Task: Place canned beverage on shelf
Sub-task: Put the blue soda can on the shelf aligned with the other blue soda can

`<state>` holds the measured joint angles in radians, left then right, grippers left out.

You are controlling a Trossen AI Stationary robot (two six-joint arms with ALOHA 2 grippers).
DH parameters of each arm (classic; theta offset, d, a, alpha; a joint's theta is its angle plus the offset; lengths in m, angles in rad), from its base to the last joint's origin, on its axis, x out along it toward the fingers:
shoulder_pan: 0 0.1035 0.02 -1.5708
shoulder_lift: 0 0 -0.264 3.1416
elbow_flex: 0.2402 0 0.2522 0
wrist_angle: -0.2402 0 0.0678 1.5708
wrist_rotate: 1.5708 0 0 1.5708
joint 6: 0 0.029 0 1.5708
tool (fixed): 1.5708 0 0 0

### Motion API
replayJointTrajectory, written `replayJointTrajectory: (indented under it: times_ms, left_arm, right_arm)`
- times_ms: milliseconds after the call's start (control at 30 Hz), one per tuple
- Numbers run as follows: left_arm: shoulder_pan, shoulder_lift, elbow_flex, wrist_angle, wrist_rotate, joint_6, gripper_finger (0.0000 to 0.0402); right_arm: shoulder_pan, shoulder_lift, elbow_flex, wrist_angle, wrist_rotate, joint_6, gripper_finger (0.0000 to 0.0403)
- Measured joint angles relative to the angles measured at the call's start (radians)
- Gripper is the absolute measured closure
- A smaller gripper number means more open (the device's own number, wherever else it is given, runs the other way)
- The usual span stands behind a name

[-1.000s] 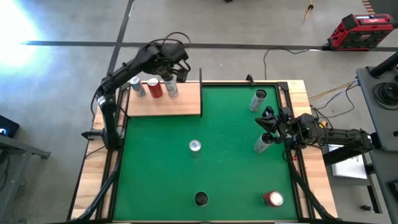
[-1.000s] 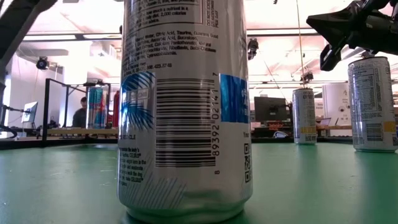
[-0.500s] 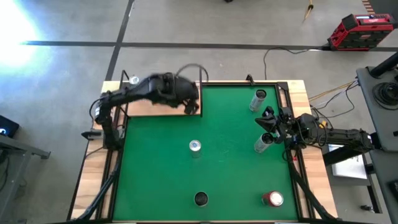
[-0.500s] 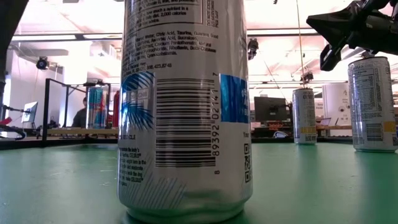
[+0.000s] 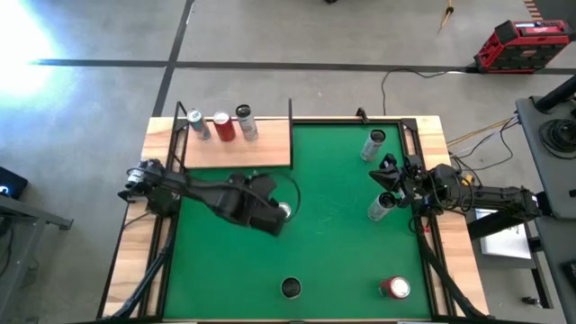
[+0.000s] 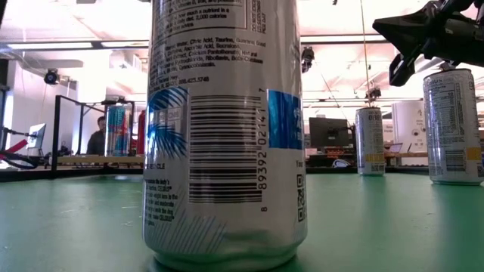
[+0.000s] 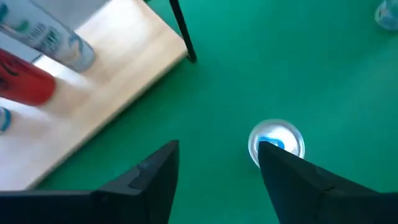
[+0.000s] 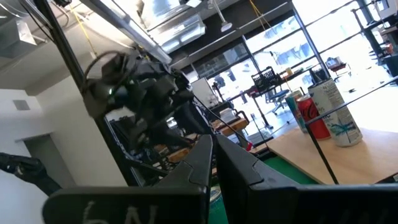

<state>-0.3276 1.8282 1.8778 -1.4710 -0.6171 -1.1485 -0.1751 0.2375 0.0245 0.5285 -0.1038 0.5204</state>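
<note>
The light-wood shelf (image 5: 238,151) lies at the table's far left and carries three upright cans (image 5: 222,126). A silver can with a blue top (image 5: 284,211) stands upright on its base in the middle of the green mat (image 5: 342,252). My left gripper (image 5: 270,218) hovers beside this can, open and with nothing between its fingers. In the left wrist view the can's top (image 7: 278,139) shows just past one finger (image 7: 292,174), outside the gap. My right gripper (image 5: 387,175) waits shut at the table's right edge, above and apart from another can (image 5: 380,208).
More cans stand on the mat: one at the far right (image 5: 373,144), a dark-topped one at the near edge (image 5: 291,287), which fills the low view (image 6: 225,128), and a red one at the near right (image 5: 394,287). Thin black rods (image 5: 291,112) rise at the shelf's corners.
My left gripper has swung away from the cans on the shelf toward the table's near side and somewhat down. It now stands over the middle of the mat by the silver can. The three cans on the shelf have stayed upright.
</note>
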Motion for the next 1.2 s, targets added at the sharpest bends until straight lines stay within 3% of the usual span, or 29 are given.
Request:
replayJointTrajectory:
  times_ms: [233,600,800,1200]
  left_arm:
    - [-0.048,0.0,-0.119,0.129,0.032,-0.032,0.0184]
    - [-0.064,0.027,-0.139,0.189,0.084,-0.041,0.0059]
    - [-0.064,0.047,-0.139,0.236,0.084,0.017,0.0012]
    - [-0.049,0.1,-0.139,0.265,0.036,0.033,0.0003]
  right_arm:
    - [0.0,0.0,0.0,0.0,0.0,0.0,0.039]
    - [0.0,0.0,0.0,0.0,0.0,0.0,0.039]
    - [0.0,0.0,0.0,0.0,0.0,0.0,0.039]
    - [0.0,0.0,0.0,0.0,0.0,0.0,0.039]
